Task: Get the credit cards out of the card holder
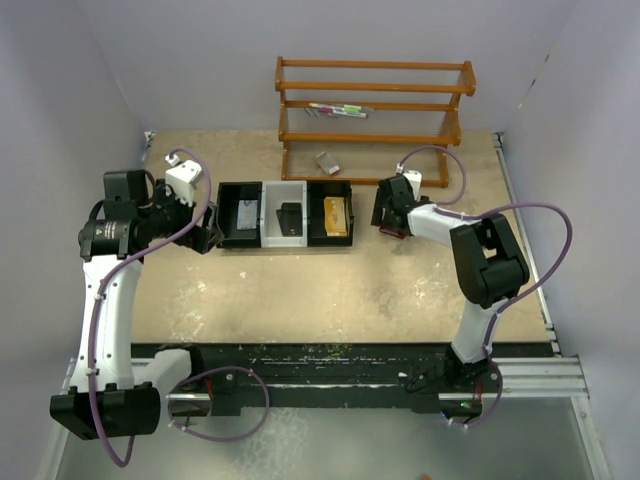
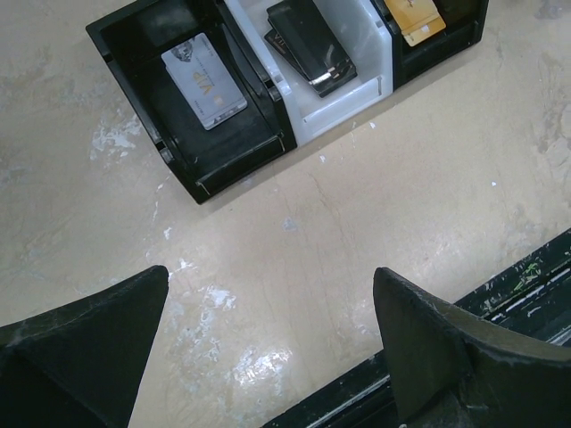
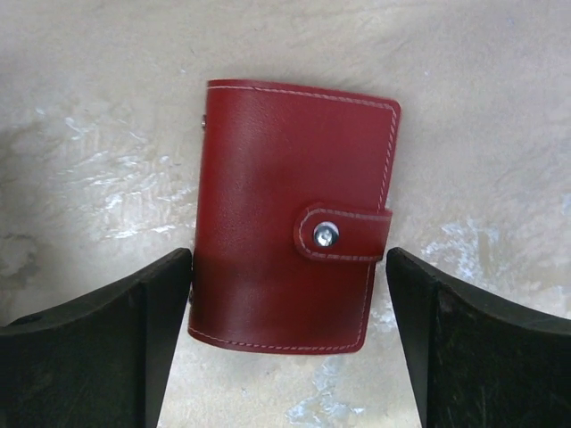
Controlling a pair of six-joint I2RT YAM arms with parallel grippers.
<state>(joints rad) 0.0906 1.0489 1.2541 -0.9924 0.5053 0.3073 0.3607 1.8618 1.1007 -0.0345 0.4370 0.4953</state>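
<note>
The card holder (image 3: 290,227) is a red wallet lying flat on the table, folded shut with its snap tab fastened. My right gripper (image 3: 287,267) is open and straddles its lower half; the left finger (image 3: 165,312) is at the wallet's edge, the right one a little apart. In the top view the right gripper (image 1: 388,215) covers most of the wallet. One grey-silver credit card (image 2: 203,80) lies in the tray's left black compartment, also in the top view (image 1: 247,215). My left gripper (image 2: 271,276) is open and empty over bare table, left of the tray in the top view (image 1: 205,238).
The three-compartment tray (image 1: 265,240) holds black cards (image 2: 310,46) in its white middle and gold-yellow cards (image 2: 412,16) on the right. A wooden rack (image 1: 375,100) stands at the back. A black rail (image 1: 350,365) runs along the near edge.
</note>
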